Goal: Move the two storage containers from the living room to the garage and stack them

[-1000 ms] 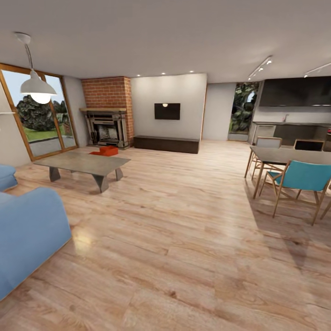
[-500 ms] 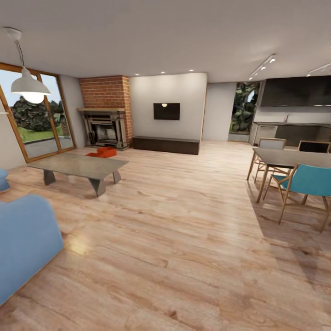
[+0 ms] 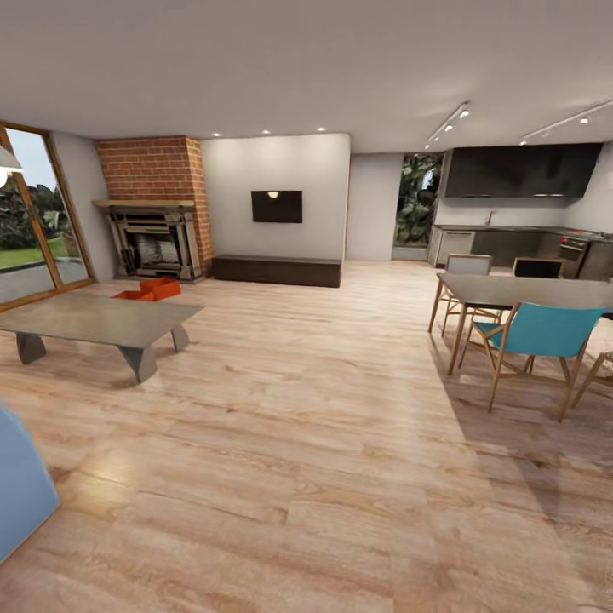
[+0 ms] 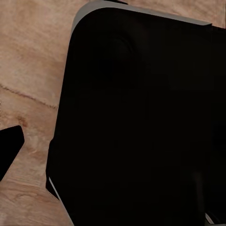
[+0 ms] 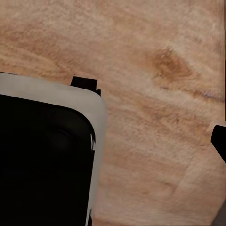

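The two storage containers [image 3: 151,289] sit side by side on the living room's light wood-plank floor [image 3: 323,443], far off at the left. They are orange-red and stand in front of the red-brick fireplace [image 3: 153,238], behind the low coffee table. In the left wrist view a dark fingertip [image 4: 9,148] hangs over wood planks beside the robot's black body [image 4: 136,122]. The right wrist view has a dark fingertip [image 5: 219,141] at its edge, over the same planks. Neither view lets me see how the jaws stand. The garage is out of view.
A grey coffee table [image 3: 94,319] stands between me and the containers. A blue sofa corner [image 3: 17,485] is near left. A dining table [image 3: 528,291] with a teal chair [image 3: 541,332] fills the right. A low dark bench [image 3: 277,270] lines the far wall.
The whole head view has shifted, so the camera has moved. The fireplace, containers and coffee table now lie further left, and most of the sofa has slid out of the picture.
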Motion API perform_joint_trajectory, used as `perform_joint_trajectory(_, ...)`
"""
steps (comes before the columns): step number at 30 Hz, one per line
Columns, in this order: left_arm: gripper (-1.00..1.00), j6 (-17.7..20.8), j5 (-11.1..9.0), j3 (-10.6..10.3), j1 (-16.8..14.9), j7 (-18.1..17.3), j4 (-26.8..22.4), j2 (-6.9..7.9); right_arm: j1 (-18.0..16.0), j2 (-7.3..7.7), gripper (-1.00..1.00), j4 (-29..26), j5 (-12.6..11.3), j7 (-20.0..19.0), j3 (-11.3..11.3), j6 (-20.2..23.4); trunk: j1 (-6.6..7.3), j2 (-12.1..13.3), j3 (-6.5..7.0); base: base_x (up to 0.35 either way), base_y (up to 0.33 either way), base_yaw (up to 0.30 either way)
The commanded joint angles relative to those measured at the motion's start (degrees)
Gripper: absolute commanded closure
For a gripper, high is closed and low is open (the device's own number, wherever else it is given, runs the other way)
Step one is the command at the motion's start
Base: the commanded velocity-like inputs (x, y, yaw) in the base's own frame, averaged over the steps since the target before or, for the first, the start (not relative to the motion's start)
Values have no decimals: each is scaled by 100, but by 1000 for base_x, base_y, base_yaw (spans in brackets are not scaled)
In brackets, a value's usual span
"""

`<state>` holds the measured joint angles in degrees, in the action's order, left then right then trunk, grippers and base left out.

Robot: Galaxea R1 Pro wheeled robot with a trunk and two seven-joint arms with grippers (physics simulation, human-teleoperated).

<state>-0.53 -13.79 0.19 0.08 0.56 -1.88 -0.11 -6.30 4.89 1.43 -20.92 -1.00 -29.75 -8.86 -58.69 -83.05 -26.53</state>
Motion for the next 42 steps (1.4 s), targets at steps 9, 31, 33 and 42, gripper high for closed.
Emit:
perform_joint_trajectory(9,-100,-9,-36,3,3,6,-5,1,-6,-3,-100,15,-53,-12,-48,-29,-3,-3,-5,331,0,-237)
perform_joint_trajectory(31,-100,-9,-41,0,1,6,-5,2,-5,4,-100,15,-9,-14,-57,-20,-3,-3,-5,331,0,-19)
perform_joint_trajectory(33,-100,-9,-41,2,3,6,-5,2,-5,4,-100,15,-9,-14,-57,-20,-3,-3,-5,331,0,0)
perform_joint_trajectory(42,-100,-1,-44,7,2,6,-5,2,-5,4,-100,15,-9,-15,-49,-28,-3,-3,-5,331,0,0)
